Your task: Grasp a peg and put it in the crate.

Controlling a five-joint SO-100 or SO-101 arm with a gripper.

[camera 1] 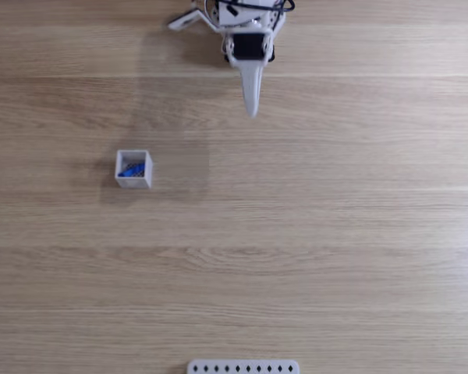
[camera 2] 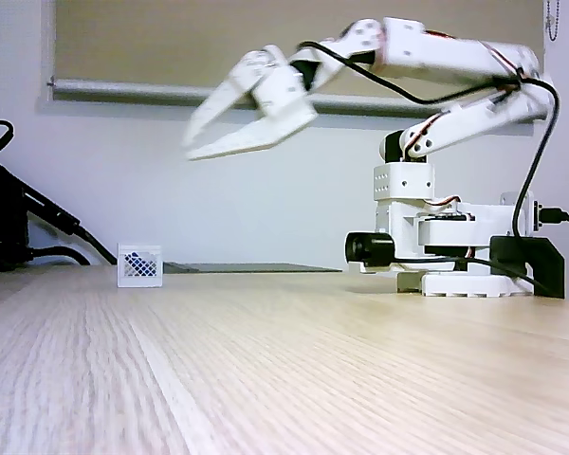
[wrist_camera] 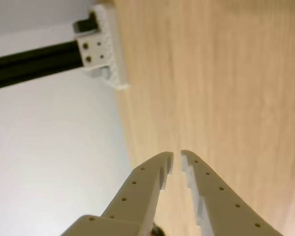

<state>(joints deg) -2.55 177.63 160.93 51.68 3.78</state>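
Overall, the wooden table [camera 1: 335, 234] carries all items noted, its grain running left to right in the fixed view from above. The white arm [camera 2: 455, 57] stands on its base [camera 2: 455, 275] at the right of the low side view, with black cables looped along it; it reaches out to the left, high above the table surface.

The gripper [camera 2: 192, 142] is raised well clear of the table in that side view, and is blurred there. In the view from above, it [camera 1: 253, 113] appears as a tapered white point near the top edge, well apart from the crate. In the wrist view, the gripper [wrist_camera: 177, 155] has its 2 toothed fingers [wrist_camera: 147, 187] drawn nearly together at the tips, a narrow gap between them, with nothing gripped.

The crate [camera 1: 133, 169] sits on the table at left of centre in the view from above, upright, open side up. The low side view shows the crate [camera 2: 138, 264] at the far left, its grid wall facing the camera.

The peg [camera 1: 132, 168] lies inside the crate, blue against the dark floor, slightly slanted. Its exact resting posture cannot be determined.

A flat white strip [camera 1: 243, 367] with a row of diamond holes lies at the bottom edge of the view from above, well apart from the crate.
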